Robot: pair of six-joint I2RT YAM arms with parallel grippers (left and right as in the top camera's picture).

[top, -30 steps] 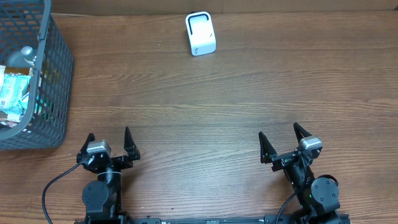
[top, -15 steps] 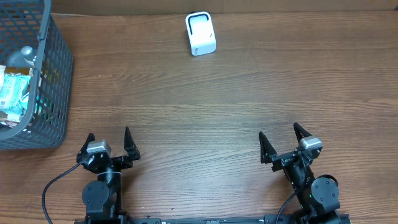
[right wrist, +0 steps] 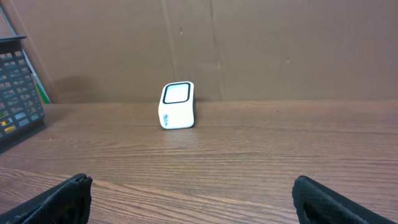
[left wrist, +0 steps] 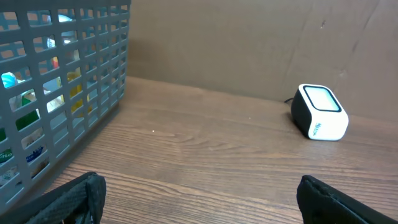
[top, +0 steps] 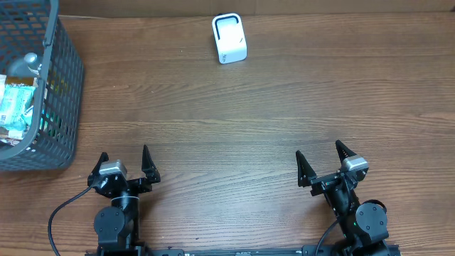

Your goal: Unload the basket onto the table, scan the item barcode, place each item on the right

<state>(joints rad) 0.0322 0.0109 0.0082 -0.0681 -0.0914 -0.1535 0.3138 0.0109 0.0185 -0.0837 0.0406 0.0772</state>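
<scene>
The scanner (top: 229, 39), a small white box with a dark-edged window, is seen standing on the far side of the wooden table (top: 234, 114), near the middle. Only one scanner is seen. One grey basket (top: 67, 92) with a grid wall is placed at the far left. Inside it, packets (top: 14, 107) with green and white print and a shiny round top (top: 31, 61) are piled up; they cannot be counted.

From above, the inside of the basket is shown. In the left wrist view only bits of colour are seen through the holes of the basket (left wrist: 68, 87), with the scanner (left wrist: 319, 112) to its right. In the right wrist view just a corner of the basket (right wrist: 15, 93) is shown, and the scanner (right wrist: 177, 106) is seen from the front.

Two grippers are counted. The left gripper (top: 125, 153) and the right gripper (top: 319, 148) are held at the near edge, well apart from the scanner. The fingers of both are spread wide, and nothing is held between them.
</scene>
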